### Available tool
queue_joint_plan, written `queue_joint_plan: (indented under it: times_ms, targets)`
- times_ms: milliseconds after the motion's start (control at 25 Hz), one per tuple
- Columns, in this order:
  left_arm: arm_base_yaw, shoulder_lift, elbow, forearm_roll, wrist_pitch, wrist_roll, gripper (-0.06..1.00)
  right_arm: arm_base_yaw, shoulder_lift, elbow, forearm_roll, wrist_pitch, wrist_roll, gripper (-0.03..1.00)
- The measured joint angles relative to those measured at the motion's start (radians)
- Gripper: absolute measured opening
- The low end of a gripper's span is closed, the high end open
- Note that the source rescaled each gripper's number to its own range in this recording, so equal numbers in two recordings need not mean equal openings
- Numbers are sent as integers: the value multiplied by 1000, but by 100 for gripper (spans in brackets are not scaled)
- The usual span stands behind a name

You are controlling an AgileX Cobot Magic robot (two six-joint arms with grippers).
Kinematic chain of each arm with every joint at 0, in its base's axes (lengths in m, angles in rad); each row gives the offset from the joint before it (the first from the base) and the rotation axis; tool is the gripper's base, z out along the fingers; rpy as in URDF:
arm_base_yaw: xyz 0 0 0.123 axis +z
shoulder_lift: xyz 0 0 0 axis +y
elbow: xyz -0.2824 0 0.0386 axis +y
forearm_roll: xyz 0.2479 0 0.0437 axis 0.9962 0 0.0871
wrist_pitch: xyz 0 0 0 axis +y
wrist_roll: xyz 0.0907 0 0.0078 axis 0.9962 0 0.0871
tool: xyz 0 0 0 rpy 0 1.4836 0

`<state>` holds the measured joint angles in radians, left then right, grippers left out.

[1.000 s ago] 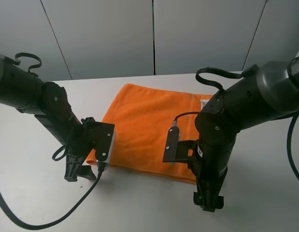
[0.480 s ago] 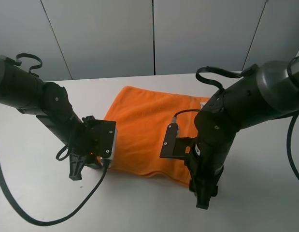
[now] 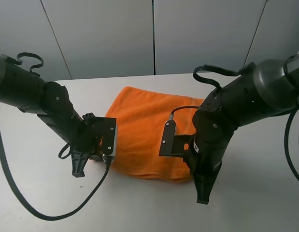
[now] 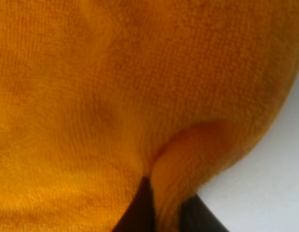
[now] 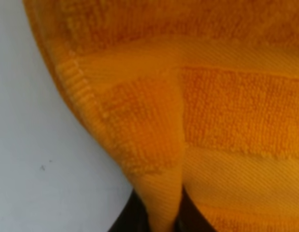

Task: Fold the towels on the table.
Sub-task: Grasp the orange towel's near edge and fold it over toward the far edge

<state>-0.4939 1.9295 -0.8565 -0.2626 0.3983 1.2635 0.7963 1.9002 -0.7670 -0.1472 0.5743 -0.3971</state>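
Observation:
The orange towel [image 3: 139, 123] lies in the middle of the white table [image 3: 139, 208], with its near edge bulging. My left gripper [image 3: 80, 166] is shut on the towel's near left corner. In the left wrist view the cloth [image 4: 115, 96] is pinched between the dark fingertips of the left gripper [image 4: 166, 212]. My right gripper [image 3: 203, 193] is shut on the near right corner, which my arm hides in the high view. The right wrist view shows the right gripper [image 5: 161, 217] pinching the striped hem [image 5: 154, 145]. The white label is hidden.
Grey wall panels [image 3: 154, 34] stand behind the table's far edge. Black cables [image 3: 43, 212] loop from both arms over the tabletop. White tabletop shows on every side of the towel.
Both grippers have closed on the towel's near corners. The near edge has moved slightly toward the far side. The white label has gone behind my right arm.

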Motion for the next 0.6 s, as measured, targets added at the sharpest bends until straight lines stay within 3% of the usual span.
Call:
queue_joint_plan:
  times_ms: [320, 600]
  targets:
    - [0, -89, -16, 34, 137, -7, 1, 0, -70, -8, -7, 94, -3, 0]
    - [-2, -205, -16, 78, 169, -34, 1, 0, -182, -14, -130, 180, 12, 0]
